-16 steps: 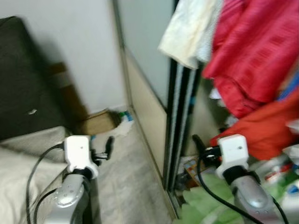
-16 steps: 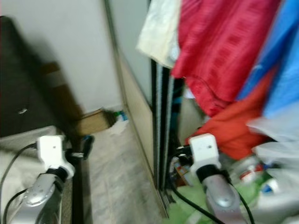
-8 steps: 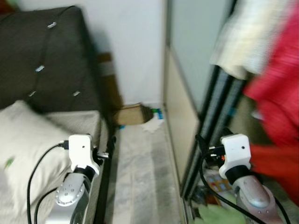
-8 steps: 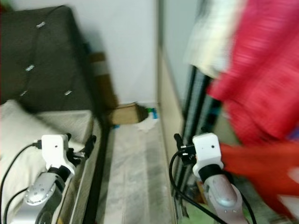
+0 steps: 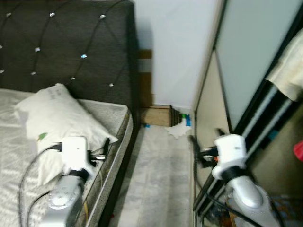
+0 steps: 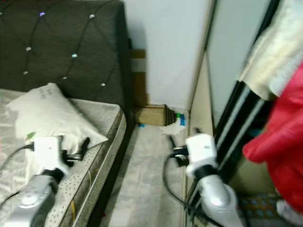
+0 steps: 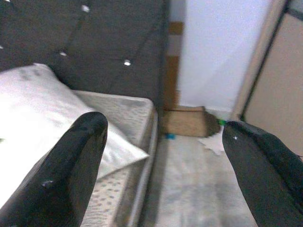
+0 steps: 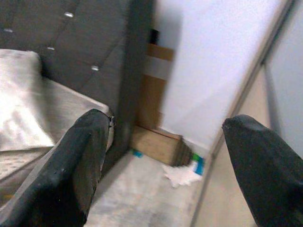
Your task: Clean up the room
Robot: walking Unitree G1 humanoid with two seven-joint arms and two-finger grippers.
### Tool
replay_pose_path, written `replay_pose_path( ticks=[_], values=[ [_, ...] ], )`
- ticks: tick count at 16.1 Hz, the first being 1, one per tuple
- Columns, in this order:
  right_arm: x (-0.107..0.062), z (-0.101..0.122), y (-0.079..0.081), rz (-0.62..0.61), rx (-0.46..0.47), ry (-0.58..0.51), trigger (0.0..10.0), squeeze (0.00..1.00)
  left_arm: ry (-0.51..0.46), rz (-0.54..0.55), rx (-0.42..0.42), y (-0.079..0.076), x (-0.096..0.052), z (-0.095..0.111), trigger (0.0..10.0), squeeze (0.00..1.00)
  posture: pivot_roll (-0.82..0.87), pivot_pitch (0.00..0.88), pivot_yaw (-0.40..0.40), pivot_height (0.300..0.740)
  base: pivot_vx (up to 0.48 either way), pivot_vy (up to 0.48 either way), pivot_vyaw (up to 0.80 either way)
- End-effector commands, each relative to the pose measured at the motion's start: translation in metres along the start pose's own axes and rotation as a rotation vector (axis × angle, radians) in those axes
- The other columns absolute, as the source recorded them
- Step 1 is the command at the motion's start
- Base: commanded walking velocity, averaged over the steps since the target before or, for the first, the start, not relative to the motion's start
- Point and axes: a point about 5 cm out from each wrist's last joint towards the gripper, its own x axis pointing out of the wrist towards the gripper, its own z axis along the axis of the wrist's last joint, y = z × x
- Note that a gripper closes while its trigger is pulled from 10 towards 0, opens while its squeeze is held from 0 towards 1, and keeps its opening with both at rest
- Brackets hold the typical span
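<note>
On the narrow strip of floor (image 5: 161, 175) between bed and wardrobe, a crumpled white paper (image 5: 179, 131) lies by a green and blue item (image 5: 186, 118), next to a brown cardboard box (image 5: 158, 116) against the wall. A white pillow (image 5: 57, 113) rests on the grey bed (image 5: 116, 120). My left gripper (image 7: 163, 156) is open and empty, held over the bed's edge. My right gripper (image 8: 165, 156) is open and empty too, raised over the floor beside the wardrobe door, well short of the litter.
A dark tufted headboard (image 5: 71, 42) stands behind the bed. A sliding wardrobe door (image 5: 246, 52) with a black frame runs along the right. A cream cloth (image 6: 274, 52) and a red garment (image 6: 279, 146) hang at the far right.
The camera has swung left: the bed, pillow and headboard have come into view and the hanging clothes have slid off to the right. Both arms keep the same raised pose.
</note>
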Motion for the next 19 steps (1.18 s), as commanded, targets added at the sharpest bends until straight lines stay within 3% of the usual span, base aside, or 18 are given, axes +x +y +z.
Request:
replay_pose_path(
  ticks=[1, 19],
  values=[
    [-0.0007, -0.0010, -0.0056, -0.013, -0.005, 0.007, 10.0, 0.00, -0.002, -0.018, 0.000, -0.0055, 0.0008, 0.0012, 10.0, 0.00, -0.13, 0.000, -0.001, 0.740, 0.000, 0.000, 0.71],
    [0.0026, -0.0018, -0.0051, 0.000, 0.003, 0.000, 10.0, 0.00, -0.006, -0.023, 0.006, -0.0071, 0.0035, 0.0031, 10.0, 0.00, -0.13, 0.000, 0.001, 0.740, 0.000, 0.000, 0.70]
  ],
)
